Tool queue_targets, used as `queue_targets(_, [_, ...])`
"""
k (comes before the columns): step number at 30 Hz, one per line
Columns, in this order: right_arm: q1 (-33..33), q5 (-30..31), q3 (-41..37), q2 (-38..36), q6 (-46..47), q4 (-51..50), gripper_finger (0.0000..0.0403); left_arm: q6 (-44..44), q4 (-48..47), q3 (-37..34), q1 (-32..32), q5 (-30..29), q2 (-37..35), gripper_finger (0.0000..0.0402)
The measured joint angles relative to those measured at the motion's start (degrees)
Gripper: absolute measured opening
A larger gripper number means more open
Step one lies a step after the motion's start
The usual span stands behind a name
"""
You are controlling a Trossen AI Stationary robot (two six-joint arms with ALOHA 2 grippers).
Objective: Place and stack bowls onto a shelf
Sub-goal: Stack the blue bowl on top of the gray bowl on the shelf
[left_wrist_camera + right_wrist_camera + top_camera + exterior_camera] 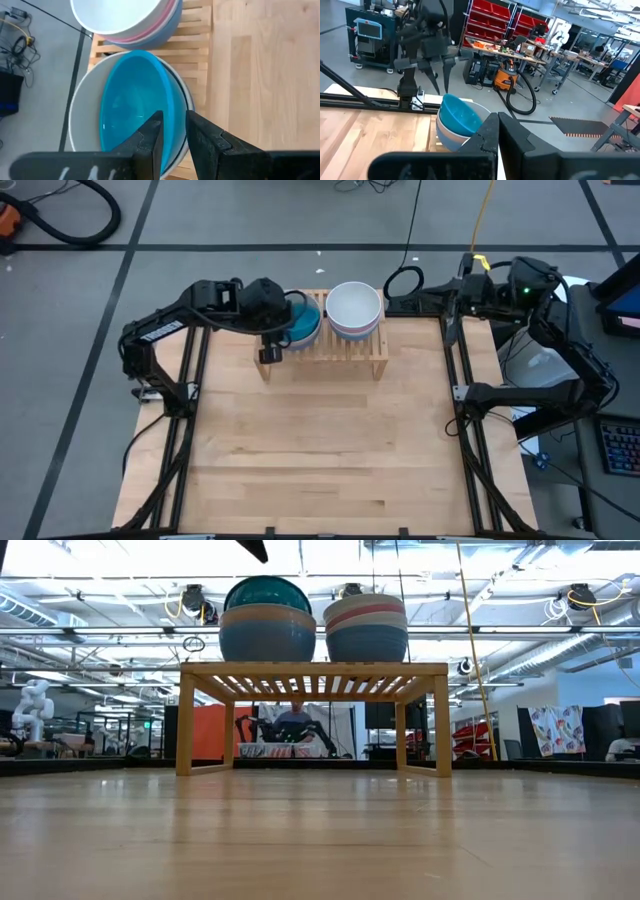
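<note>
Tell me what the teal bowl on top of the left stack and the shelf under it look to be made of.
Teal bowl: likely plastic, smooth and semi-glossy; the sign is its even saturated colour and soft sheen inside.
Shelf: light unpainted wood with a matte finish, going by the pale grain and the slatted top on square legs.

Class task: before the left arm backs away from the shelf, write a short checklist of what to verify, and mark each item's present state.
1. Left claw open, gripping nothing: ok.
2. Teal bowl seated level in its stack: not ok, it sits tilted.
3. White-topped stack fully on the shelf: ok.
4. Both stacks apart from each other: ok in the low view.
5. Right claw shut and parked off to the side: ok.
6. Tilted bowl will stay put: cannot tell.
</note>
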Motion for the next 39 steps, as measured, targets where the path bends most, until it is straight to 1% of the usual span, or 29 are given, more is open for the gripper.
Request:
queue_targets(9, [0.0, 0.0, 0.0, -0.15, 0.07, 0.23, 0.0, 2.43, 0.0, 0.0, 1.95, -0.46, 2.0, 0.0088])
queue_targets(16, [0.0, -0.02, 0.0, -0.15, 0.09, 0.2, 0.0, 2.19, -1.42, -0.04, 3.87, -0.12, 3.08, 0.0088])
queue_targets(20, [0.0, -0.02, 0.0, -0.15, 0.09, 0.2, 0.0, 1.73, -1.71, -0.07, 3.9, 1.53, 3.93, 0.0088])
queue_targets(39, [0.02, -0.04, 0.0, -0.15, 0.11, 0.18, 0.0, 0.37, -1.08, -0.02, 3.81, 2.82, 7.19, 0.0088])
